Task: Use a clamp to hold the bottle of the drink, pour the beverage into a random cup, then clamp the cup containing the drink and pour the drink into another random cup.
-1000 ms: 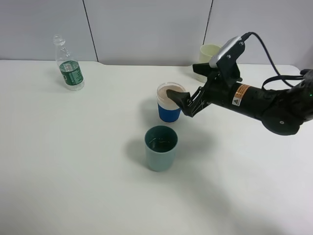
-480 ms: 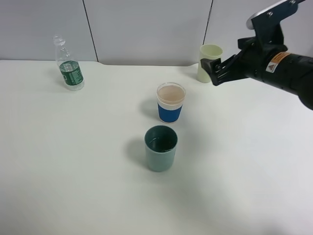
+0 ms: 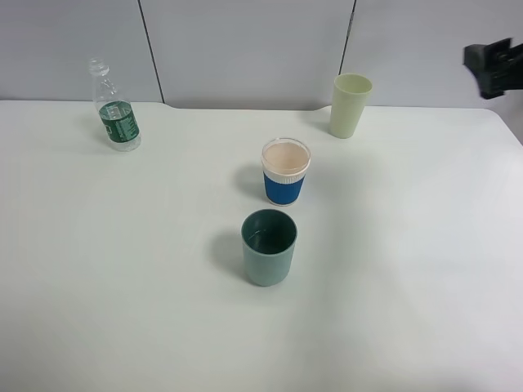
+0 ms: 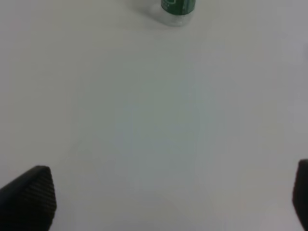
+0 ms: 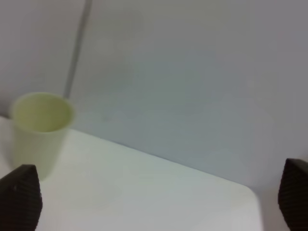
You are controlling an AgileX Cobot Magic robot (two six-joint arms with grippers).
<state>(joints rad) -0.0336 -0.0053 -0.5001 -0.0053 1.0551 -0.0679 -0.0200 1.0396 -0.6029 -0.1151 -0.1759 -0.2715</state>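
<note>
White tabletop (image 3: 122, 310) fills most of the overhead frame, with wide bare room across the lower half and down both sides; its far edge meets grey wall panels (image 3: 245, 49) along the top, and a rounded corner shows at the upper right. At centre stands the blue-sleeved cup (image 3: 286, 172), upright, its peach inside showing. Just below it in the frame, near but apart, is the teal cup (image 3: 269, 247), upright, with a faint glint of liquid in its dark inside, though how full it is I cannot make out. The bottle (image 3: 114, 106) stands upright at the upper left, well apart from both cups, close to the table's far edge; in the left wrist view only its green-labelled base (image 4: 178, 9) shows, cut off by the frame's top. A pale yellow-green cup (image 3: 350, 104) sits upper right near the wall. The right gripper (image 3: 494, 67) is a dark shape cut by the right frame edge, above the table, touching nothing; its wrist view shows two fingertips (image 5: 19, 197) far apart at the lower corners, jaws wide and empty. The left gripper (image 4: 159, 199) likewise shows widely spread fingertips (image 4: 29, 197) over bare table, blurred, holding nothing.
</note>
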